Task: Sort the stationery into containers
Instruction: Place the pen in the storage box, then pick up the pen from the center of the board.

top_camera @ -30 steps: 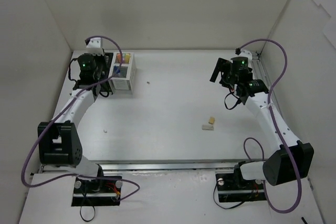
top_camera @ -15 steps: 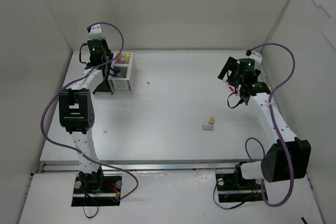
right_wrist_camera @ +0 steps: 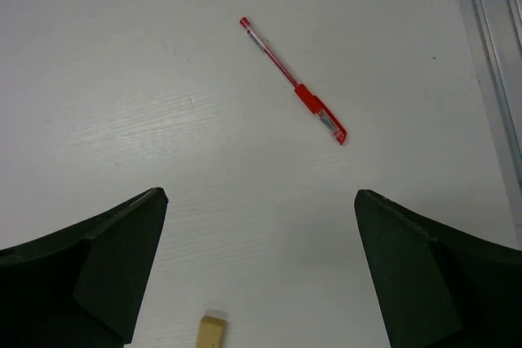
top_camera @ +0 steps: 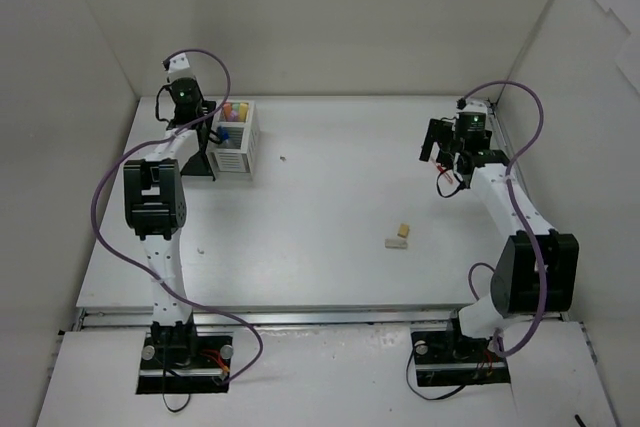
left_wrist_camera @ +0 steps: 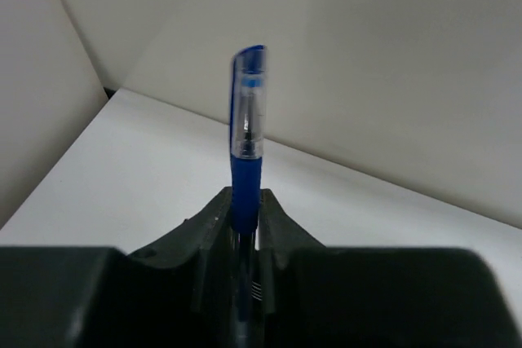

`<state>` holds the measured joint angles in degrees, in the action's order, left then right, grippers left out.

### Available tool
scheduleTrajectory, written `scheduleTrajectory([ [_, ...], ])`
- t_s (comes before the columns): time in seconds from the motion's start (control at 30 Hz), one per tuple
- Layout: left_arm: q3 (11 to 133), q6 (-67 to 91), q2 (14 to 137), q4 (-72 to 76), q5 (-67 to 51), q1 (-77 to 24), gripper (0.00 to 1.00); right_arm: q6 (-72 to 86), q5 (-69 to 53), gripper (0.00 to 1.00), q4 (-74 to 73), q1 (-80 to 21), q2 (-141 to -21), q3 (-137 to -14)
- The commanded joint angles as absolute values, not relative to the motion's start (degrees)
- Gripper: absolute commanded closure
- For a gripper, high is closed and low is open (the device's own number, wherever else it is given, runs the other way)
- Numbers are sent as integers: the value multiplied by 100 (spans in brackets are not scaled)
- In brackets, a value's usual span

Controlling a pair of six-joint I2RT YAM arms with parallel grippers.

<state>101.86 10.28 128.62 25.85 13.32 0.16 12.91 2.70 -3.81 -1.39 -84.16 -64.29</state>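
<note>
On table (top_camera: 320,177): two erasers (top_camera: 403,230), one red pen (right_wrist_camera: 294,79); one blue pen (left_wrist_camera: 246,160) clamped.

the left arm (top_camera: 155,197) is stretched far forward, the left gripper (left_wrist_camera: 245,209) clamped on a blue pen (left_wrist_camera: 246,120); the right gripper (right_wrist_camera: 261,197) is held wide open, aimed downward.

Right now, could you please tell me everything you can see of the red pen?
The red pen is thin and looks plastic, with a clear barrel, a red grip and a clear cap ending in red. It lies flat and diagonal on the white table, and nothing touches it.
</note>
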Motion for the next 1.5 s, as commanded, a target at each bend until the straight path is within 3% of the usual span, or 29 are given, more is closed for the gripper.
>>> scheduleTrajectory([
  [0.0,10109,1441,12446,2812,1362,132,85,379,-246,2,-465,-88,-8823,-6916],
  [0.07,9924,1520,12279,2856,1415,184,74,238,-228,2,-510,121,-9051,-7066],
  [0.2,9607,1573,12068,2769,1336,185,65,-147,-491,2,-614,360,-9491,-7408],
  [0.3,9484,1556,11892,2681,1196,237,52,-614,-966,2,-1009,509,-9887,-7821],
  [0.33,9457,1547,11761,2663,1134,237,44,-763,-1237,2,-1159,553,-9992,-8118],
  [0.37,9396,1521,11690,2646,1073,237,23,-1060,-1326,2,-1465,615,-10245,-8269],
  [0.4,9369,1512,11629,2619,1037,237,15,-1150,-1362,2,-1633,650,-10396,-8436],
  [0.43,9343,1503,11445,2602,898,237,1,-1238,-1441,2,-1826,668,-10702,-8812],
  [0.63,9167,1433,10663,2145,195,237,0,-1424,-1494,6,-3005,773,-11731,-9895],
  [0.93,7938,1565,9247,2074,-808,237,0,-1547,-1336,21,-3638,844,-12401,-9949],
  [1.0,7595,1538,9054,2135,-896,176,0,-1626,-1362,28,-3735,844,-12480,-9940],
  [1.03,7428,1468,8879,2144,-949,176,0,-1661,-1388,36,-3744,844,-12524,-9940],
  [1.13,7216,1450,8623,2127,-1045,105,0,-1740,-1555,45,-3753,835,-12560,-9958],
  [1.27,6953,1450,8438,2189,-1266,44,0,-1819,-1705,67,-3753,844,-12612,-10037],
  [1.47,6759,1319,8183,2128,-1310,-131,0,-1486,-1389,62,-3753,835,-12823,-10371],
])
